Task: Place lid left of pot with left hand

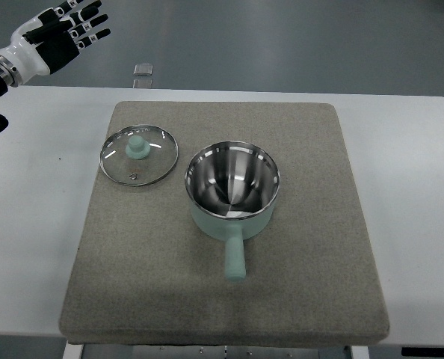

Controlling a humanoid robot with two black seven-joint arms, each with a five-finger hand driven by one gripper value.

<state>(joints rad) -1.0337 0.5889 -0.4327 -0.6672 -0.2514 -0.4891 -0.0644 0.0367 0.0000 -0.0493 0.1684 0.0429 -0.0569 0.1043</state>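
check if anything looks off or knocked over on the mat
Nothing stands out. The glass lid lies flat, knob up, on the mat just left of the pot, which stands upright and empty. The left hand hangs open, well clear at the upper left.

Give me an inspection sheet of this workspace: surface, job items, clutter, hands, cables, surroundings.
Surface: white table with a square grey felt mat lying flat on it.
Job items: glass lid with mint knob lies flat on the mat, left of the pot and apart from it; mint saucepan upright, empty, handle pointing toward the near edge.
Clutter: small clear object beyond the table's far edge; cannot tell what it is.
Hands: left hand raised at far left, fingers spread, holding nothing; right hand not in view.
Cables: black loop at the left edge, below the left wrist.
Surroundings: grey floor.
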